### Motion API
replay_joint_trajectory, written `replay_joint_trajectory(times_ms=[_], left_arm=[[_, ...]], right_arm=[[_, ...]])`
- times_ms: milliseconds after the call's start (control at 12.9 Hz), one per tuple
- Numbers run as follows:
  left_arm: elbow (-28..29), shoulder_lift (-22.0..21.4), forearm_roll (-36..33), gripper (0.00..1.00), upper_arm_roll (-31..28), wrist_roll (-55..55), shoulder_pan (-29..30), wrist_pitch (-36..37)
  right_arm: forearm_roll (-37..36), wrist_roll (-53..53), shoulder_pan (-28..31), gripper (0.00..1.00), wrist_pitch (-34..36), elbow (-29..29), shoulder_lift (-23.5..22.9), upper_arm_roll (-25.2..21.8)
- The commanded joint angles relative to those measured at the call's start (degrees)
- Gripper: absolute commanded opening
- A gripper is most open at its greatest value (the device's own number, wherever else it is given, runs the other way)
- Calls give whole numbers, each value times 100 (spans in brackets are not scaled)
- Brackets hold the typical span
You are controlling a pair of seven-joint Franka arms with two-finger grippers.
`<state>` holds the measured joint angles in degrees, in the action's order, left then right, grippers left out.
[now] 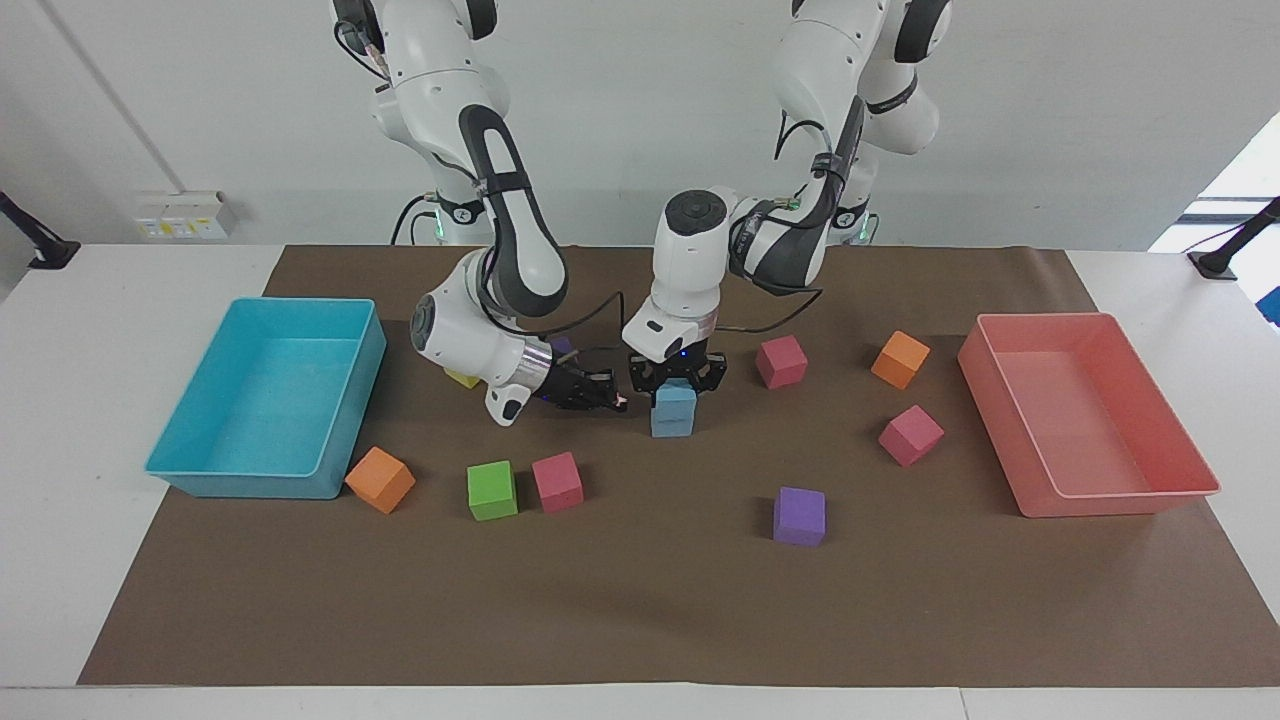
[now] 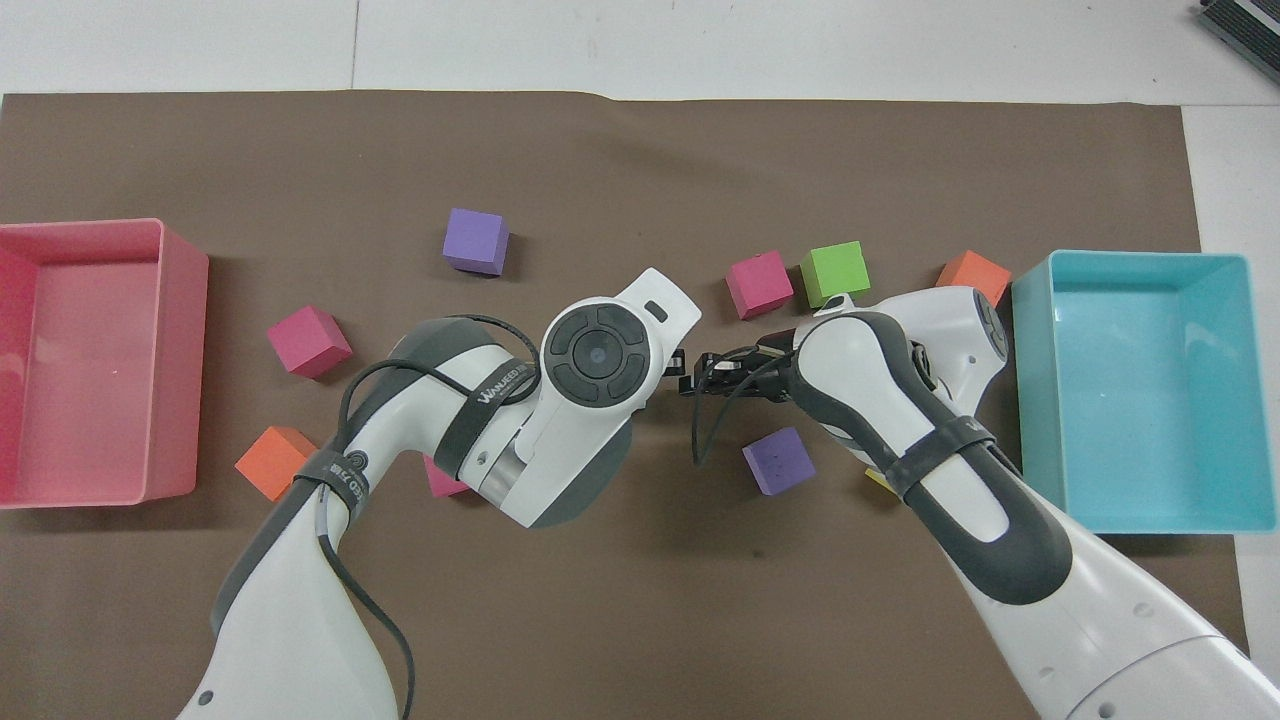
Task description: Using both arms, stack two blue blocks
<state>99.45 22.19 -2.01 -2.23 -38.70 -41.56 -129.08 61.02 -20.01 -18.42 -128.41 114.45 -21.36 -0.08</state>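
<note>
Two blue blocks stacked

Left gripper [image 1: 676, 380] clamps the upper blue block [image 1: 676, 397] (lower blue block [image 1: 671, 424] beneath); right gripper [image 1: 612, 400], fingertips together, at its nine o'clock.

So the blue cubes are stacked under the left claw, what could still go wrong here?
1. The left claw is shut on the upper blue cube; lifting before release could topple the stack off the lower blue cube.
2. The right claw, shut, sits close beside the stack; a sideways move could knock it.

The brown mat [image 1: 640, 600] is viewed from high across the table, facing the robots, and from steeply overhead [image 2: 640, 150]; both views share it.
</note>
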Motion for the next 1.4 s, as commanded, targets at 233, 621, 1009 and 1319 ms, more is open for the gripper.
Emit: replay_joint_trajectory(times_ms=[233, 621, 1009, 1319], left_arm=[[198, -118, -28, 0, -85, 82, -89, -73], [268, -136, -28, 0, -85, 73, -97, -64], [268, -136, -28, 49, -67, 73, -97, -73], [268, -136, -28, 63, -67, 91, -97, -65]], right_arm=[[174, -152, -3, 0, -87, -19, -26, 8], [165, -152, -3, 0, -87, -19, -26, 8], [165, -161, 5, 0, -87, -19, -26, 8], [165, -152, -3, 0, -87, -19, -26, 8]])
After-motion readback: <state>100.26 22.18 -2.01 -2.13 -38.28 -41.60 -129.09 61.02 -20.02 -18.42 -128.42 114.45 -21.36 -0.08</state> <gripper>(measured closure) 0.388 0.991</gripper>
